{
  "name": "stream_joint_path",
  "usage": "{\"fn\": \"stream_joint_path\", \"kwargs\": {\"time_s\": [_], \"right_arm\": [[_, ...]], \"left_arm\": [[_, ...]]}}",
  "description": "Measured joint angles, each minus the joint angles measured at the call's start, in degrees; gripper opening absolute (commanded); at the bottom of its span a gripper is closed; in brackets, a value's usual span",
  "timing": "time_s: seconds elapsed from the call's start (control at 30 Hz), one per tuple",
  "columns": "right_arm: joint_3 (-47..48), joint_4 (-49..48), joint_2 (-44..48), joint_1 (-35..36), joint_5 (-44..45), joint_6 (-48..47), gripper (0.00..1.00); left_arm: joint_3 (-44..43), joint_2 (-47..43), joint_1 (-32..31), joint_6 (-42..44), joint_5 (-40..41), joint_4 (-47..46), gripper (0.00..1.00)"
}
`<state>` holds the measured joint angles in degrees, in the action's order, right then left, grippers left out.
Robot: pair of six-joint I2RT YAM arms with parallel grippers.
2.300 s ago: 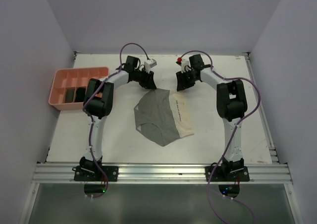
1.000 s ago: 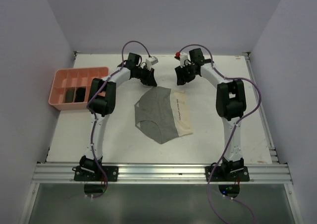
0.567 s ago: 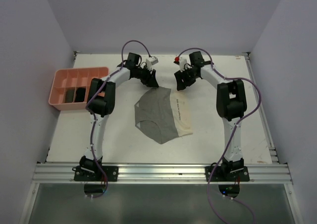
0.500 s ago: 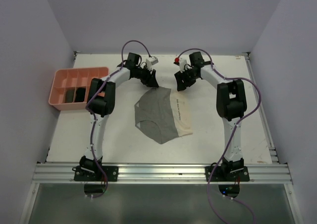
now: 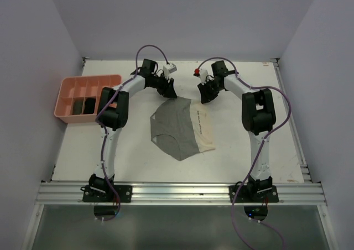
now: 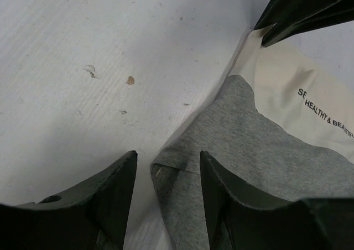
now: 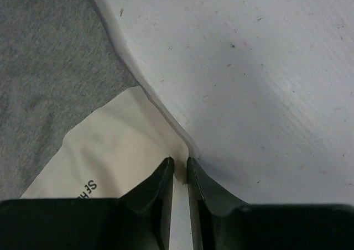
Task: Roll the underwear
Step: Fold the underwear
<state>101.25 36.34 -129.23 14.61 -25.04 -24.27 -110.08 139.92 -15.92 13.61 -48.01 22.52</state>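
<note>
Lying flat, the underwear (image 5: 176, 133) rests mid-way across the white table (image 5: 221, 161), grey cloth with a cream waistband along its right edge. The left gripper (image 6: 167, 162), jaws spread, straddles the grey far-left corner. The right gripper (image 7: 179, 171), jaws nearly together, pinches the cream far-right corner. Bare tabletop lies beyond both corners. The pink tray (image 5: 88, 78) sits well apart, leftward.

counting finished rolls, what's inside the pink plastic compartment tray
Two dark cloth bundles sit in near-row compartments of the pink tray; the left arm's elbow covers its right end.
</note>
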Motion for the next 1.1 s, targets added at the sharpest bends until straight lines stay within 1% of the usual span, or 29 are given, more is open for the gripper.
{"fn": "stream_joint_path", "kwargs": {"time_s": [0.1, 0.2, 0.27, 0.4, 0.5, 0.53, 0.6, 0.63, 0.7, 0.73, 0.77, 0.8, 0.93, 1.1], "right_arm": [[-0.39, -0.42, 0.04, 0.0, 0.02, -0.26, 0.1], [-0.87, -0.9, 0.2, 0.0, 0.0, -0.37, 0.05], [-1.27, -1.2, 0.42, 0.0, 0.0, -0.44, 0.04], [-1.51, -1.27, 0.57, 0.0, -0.02, -0.44, 0.02], [-1.51, -1.27, 0.57, 0.0, -0.02, -0.44, 0.01], [-1.51, -1.27, 0.57, 0.0, -0.02, -0.44, 0.0], [-1.51, -1.25, 0.57, 0.04, 0.0, -0.42, 0.0], [-1.51, -1.27, 0.57, 0.07, 0.0, -0.39, 0.0], [-1.51, -1.27, 0.59, 0.07, 0.04, -0.26, 0.0], [-1.51, -1.27, 0.59, 0.07, 0.04, -0.22, 0.0], [-1.51, -1.27, 0.59, 0.07, 0.11, -0.2, 0.0], [-1.51, -1.25, 0.61, 0.07, 0.17, -0.17, 0.0], [-1.51, -1.25, 0.72, 0.11, 0.96, 0.15, 0.0], [-1.51, -0.96, 0.94, 0.33, 2.19, 0.66, 0.0]], "left_arm": [[-0.48, 0.13, -0.11, 0.98, 0.15, 1.01, 0.5], [-1.25, 0.44, -0.31, 1.88, 0.5, 2.45, 0.45], [-1.29, 0.44, -0.44, 2.12, 0.94, 2.89, 0.4], [-1.36, 0.44, -0.61, 2.49, 2.36, 2.99, 0.37], [-1.36, 0.44, -0.68, 2.38, 3.04, 2.86, 0.31], [-1.36, 0.44, -0.7, 2.38, 3.3, 2.82, 0.26], [-1.44, 0.44, -0.76, 2.12, 3.72, 3.1, 0.2], [-1.55, 0.55, -0.83, 2.05, 3.72, 3.45, 0.16], [-2.14, 0.87, -1.11, 2.01, 3.74, 4.11, 0.11], [-2.25, 0.98, -1.31, 2.01, 3.65, 4.26, 0.05], [-2.29, 1.01, -1.46, 1.99, 3.58, 4.46, 0.02], [-2.29, 1.05, -1.64, 1.97, 3.45, 4.74, 0.0], [-2.29, 1.07, -2.1, 1.92, 2.8, 5.07, 0.0], [-0.76, 0.39, -1.84, 0.48, 2.43, 3.26, 0.0]]}}
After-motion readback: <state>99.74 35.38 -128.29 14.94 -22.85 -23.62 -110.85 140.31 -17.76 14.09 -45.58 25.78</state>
